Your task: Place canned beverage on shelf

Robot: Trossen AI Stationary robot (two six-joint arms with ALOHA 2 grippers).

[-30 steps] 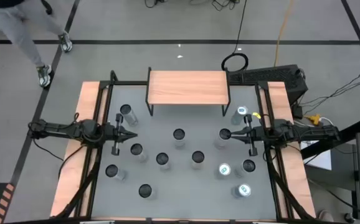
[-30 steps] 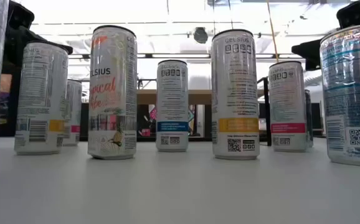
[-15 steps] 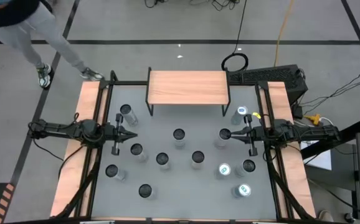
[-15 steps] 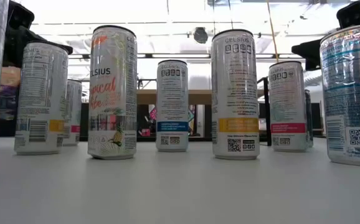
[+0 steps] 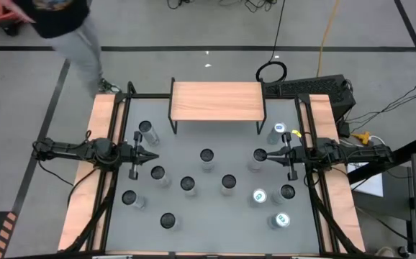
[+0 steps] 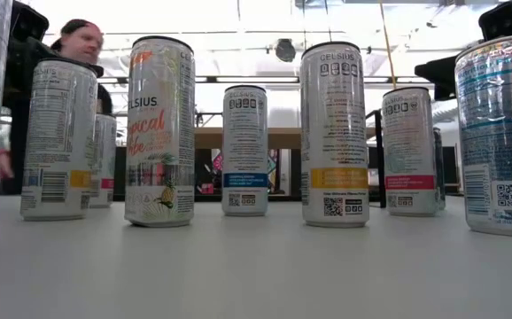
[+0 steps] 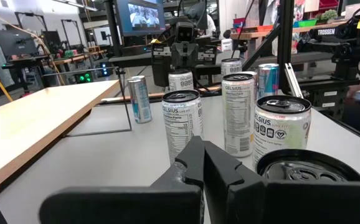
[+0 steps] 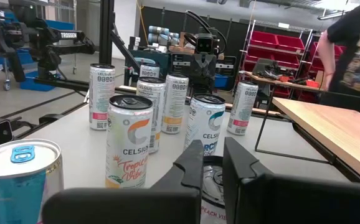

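The shelf [image 5: 215,101], a light wood plank on thin black legs, stands at the table's far middle with nothing on it; it also shows in the left wrist view [image 7: 43,124] and the right wrist view [image 8: 342,130]. Several slim beverage cans stand upright on the grey table, among them one at the middle [image 5: 206,155] and one [image 5: 259,155] just in front of my right gripper [image 5: 269,155]. My right gripper's fingers stand a narrow gap apart [image 8: 213,165] and hold nothing. My left gripper [image 5: 154,155] is shut and empty [image 7: 205,163] at the table's left.
More cans stand toward the near edge [image 5: 167,220] and right [image 5: 281,220], and one by the shelf's left leg [image 5: 146,128]. In the low view they form a row [image 6: 159,133]. A person [image 5: 57,21] is on the floor beyond the far left corner.
Neither arm nor any can has moved. The person beyond the table's far left corner has walked on along the floor and now shows in the low view behind the left cans.
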